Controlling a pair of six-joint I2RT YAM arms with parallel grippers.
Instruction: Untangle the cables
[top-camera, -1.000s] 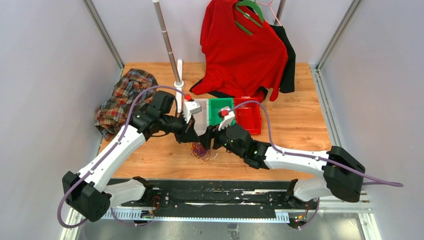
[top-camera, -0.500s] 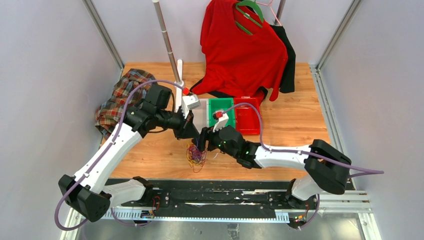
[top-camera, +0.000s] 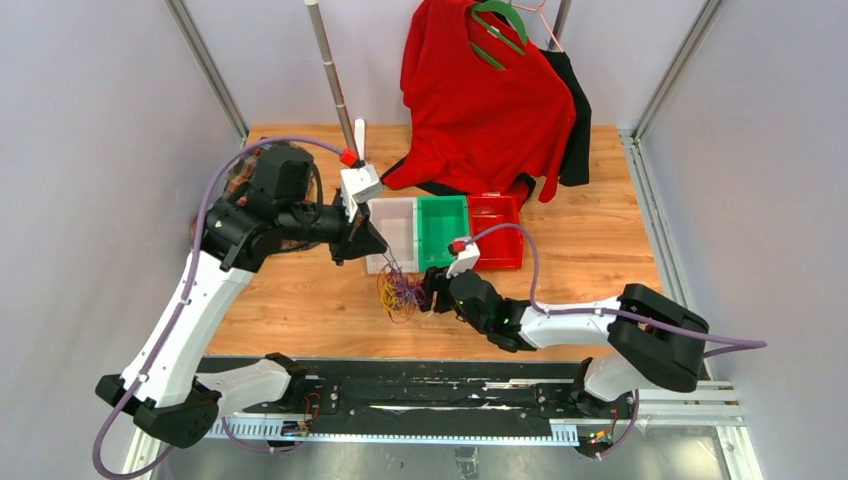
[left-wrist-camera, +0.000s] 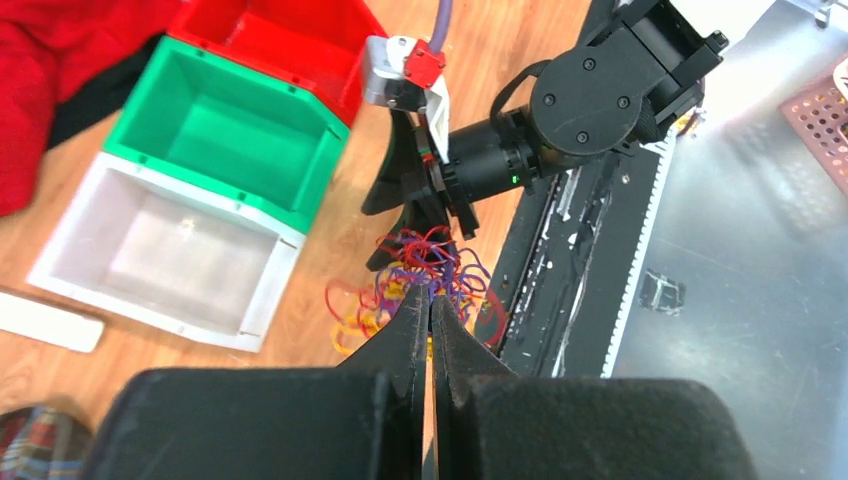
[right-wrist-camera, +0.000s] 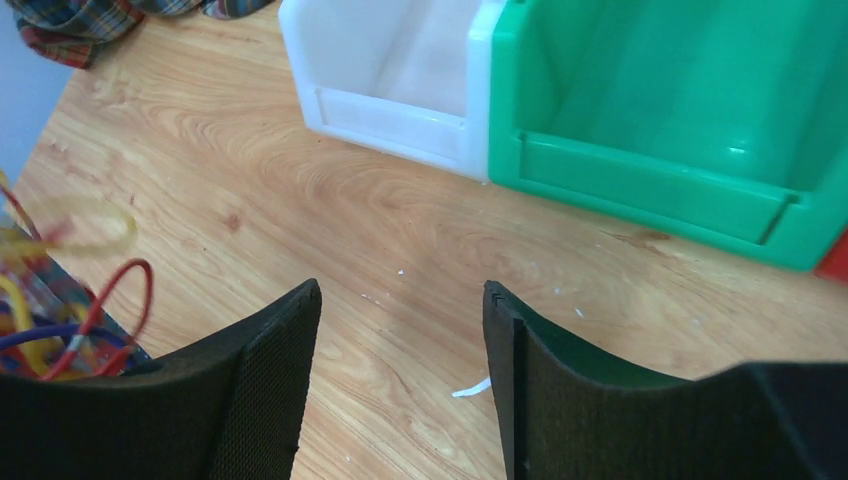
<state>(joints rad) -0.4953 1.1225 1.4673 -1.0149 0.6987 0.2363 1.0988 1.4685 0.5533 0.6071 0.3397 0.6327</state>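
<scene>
Drawing the left hand (top-camera: 386, 260) back and up toward 10 o'clock over the last second, out of the tight huddle it was sharing with the right hand (top-camera: 432, 292), and carrying the cables (top-camera: 400, 296) slightly toward 12 o'clock, to a spot on the desk (top-camera: 300, 305) just at 6 o'clock of the white bin (top-camera: 392, 228). Keeping that left hand (left-wrist-camera: 430, 300) clenched, jaws pressed together on a few strands at the top of the clump (left-wrist-camera: 432, 268), and so tugging loops out of the heap instead of leaving them piled. Judging this a small gain only: red, yellow and purple loops are all knotted in one bunch, nothing separated yet. Sinking the right hand (right-wrist-camera: 400, 300) lower and nearer, at 3 o'clock of the clump, released, jaws spread wide over bare wood and grasping nothing, with the loops (right-wrist-camera: 60, 320) sitting just outside its left jaw at 9 o'clock in its own view. Holding the left forearm raised, wrist tipped down toward 4 o'clock; stretching the right forearm low along the desk, pointing toward 10 o'clock. Probably needing the right hand shifted toward 9 o'clock before closing on a single loop.
</scene>
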